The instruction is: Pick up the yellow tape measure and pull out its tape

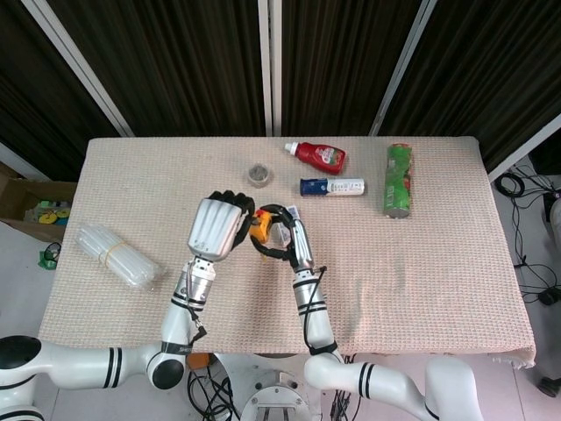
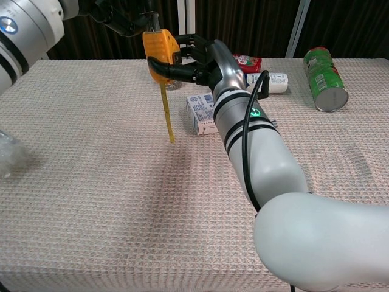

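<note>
Yellow tape measure (image 2: pixel 160 54) aloft over table (image 2: pixel 91 182), gripped by right hand (image 2: pixel 193 62). Strap (image 2: pixel 167 115) dangling, tape partly out. Left hand (image 2: pixel 124 15) beside case; grasp unclear. Next: pinch tape, draw further.

White glossy arms with black joint rings; the left hand (image 1: pixel 216 226) shows a silver back, the right hand (image 2: pixel 200 61) black fingers, black cable, green light.
</note>
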{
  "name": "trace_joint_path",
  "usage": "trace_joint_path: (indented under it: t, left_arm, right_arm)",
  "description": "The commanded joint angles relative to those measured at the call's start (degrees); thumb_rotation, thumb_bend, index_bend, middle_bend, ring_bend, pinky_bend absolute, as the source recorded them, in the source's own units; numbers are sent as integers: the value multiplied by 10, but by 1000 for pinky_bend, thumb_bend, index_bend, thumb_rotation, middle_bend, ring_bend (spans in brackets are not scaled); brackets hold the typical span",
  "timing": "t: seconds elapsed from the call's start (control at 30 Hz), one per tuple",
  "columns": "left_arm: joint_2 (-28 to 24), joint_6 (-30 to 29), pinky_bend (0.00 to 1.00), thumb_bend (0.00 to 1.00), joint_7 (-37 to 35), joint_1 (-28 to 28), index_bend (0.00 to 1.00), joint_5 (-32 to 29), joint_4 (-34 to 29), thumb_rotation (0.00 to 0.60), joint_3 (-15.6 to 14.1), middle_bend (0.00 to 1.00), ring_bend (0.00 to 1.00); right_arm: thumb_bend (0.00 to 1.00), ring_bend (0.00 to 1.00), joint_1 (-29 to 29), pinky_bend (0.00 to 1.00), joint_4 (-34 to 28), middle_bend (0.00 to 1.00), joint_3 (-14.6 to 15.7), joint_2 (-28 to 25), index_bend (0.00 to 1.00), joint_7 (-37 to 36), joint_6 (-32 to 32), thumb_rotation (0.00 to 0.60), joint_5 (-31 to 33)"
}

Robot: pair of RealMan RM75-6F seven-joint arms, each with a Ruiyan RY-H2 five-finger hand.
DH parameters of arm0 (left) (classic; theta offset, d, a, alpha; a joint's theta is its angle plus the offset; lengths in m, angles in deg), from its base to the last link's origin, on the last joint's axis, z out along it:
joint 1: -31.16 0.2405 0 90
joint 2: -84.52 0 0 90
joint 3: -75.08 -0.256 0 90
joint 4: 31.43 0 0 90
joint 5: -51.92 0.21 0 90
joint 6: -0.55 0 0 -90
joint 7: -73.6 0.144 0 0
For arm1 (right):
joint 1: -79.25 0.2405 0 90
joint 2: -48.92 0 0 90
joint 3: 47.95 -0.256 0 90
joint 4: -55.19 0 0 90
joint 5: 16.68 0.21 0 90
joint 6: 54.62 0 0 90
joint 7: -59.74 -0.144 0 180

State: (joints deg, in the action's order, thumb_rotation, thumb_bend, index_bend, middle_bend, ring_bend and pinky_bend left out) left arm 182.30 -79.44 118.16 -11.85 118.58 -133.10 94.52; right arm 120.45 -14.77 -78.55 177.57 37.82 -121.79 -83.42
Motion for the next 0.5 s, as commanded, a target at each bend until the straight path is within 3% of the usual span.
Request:
trace_joint_path:
  t: [0.03, 0.5]
  left_arm:
    - [-1, -3, 558, 556, -7, 1, 563, 3, -3, 600, 0, 545, 489]
    - [-6, -40, 579, 572, -64, 20, 595, 23, -3, 600, 14, 570, 514]
  right_arm:
    - [297, 531, -1, 289, 0, 617, 0, -1, 723, 0, -1, 600, 0]
    - [298, 531, -10, 289, -4, 617, 11, -6, 723, 7, -4, 600, 2]
